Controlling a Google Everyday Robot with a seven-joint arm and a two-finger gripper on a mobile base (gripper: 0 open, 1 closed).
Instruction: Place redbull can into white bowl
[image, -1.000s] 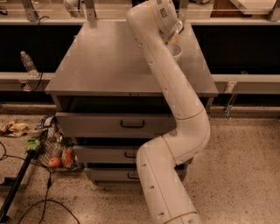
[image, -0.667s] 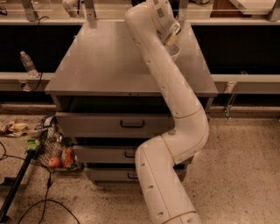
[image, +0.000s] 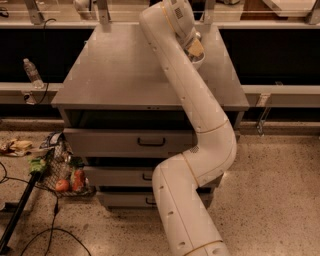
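- The hand (image: 195, 48) sits in the upper middle of the frame, right above the white bowl (image: 199, 62). The arm (image: 200, 115) largely hides it, so I cannot tell its state.
- The redbull can cannot be made out.
- The bowl stands toward the grey desk's (image: 115, 75) right edge.

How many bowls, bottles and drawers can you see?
White bowl: 1
Water bottle: 1
Drawers: 3
Total: 5
The gripper is just above the white bowl, at the far right of the table.
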